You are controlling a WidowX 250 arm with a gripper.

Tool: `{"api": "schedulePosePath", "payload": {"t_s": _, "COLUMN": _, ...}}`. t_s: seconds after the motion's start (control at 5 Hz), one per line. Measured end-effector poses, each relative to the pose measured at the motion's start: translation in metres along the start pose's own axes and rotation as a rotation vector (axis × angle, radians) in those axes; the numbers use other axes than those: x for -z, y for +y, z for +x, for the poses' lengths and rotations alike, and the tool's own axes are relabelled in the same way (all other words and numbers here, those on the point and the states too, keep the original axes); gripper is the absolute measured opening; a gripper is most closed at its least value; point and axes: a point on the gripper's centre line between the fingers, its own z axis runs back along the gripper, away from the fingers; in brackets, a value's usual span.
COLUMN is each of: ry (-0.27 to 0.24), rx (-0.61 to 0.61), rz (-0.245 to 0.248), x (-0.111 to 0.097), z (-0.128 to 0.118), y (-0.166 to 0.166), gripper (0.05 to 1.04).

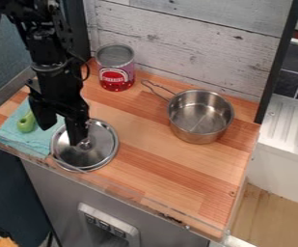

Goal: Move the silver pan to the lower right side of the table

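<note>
Hand [62, 136] open, fingers apart, at lid [101, 153]; silver pan [201, 130] on table's [177, 173] right side.

Slanted view down on worktop [167, 166]

silver pan [200, 116] upright (table's upper right)

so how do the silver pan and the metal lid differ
The pan is deep with an open top, while the lid is shallow. The pan has a looped wire handle at its side; the lid has a knob near its middle. The pan stands at the right, whereas the lid lies near the front left, overlapping the cloth. Both are round, shiny metal.
</note>
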Motion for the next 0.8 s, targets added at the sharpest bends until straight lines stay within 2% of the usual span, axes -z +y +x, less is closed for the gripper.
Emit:
{"api": "schedulePosePath", "payload": {"t_s": 0.2, "ry": 0.019, "rx": -0.003, "rz": -0.017, "x": 0.006, "z": -0.001, "y": -0.003, "gripper": 1.001}}
{"api": "schedulePosePath", "payload": {"t_s": 0.4, "ry": -0.003, "rx": 0.099, "rz": -0.045, "x": 0.002, "z": 0.027, "y": -0.043, "gripper": 1.001}}
{"api": "schedulePosePath", "payload": {"t_s": 0.6, "ry": -0.021, "rx": 0.248, "rz": -0.067, "x": 0.000, "z": 0.064, "y": -0.089, "gripper": 1.001}}
{"api": "schedulePosePath", "payload": {"t_s": 0.8, "ry": -0.073, "rx": 0.457, "rz": -0.094, "x": -0.009, "z": 0.099, "y": -0.141, "gripper": 1.001}}
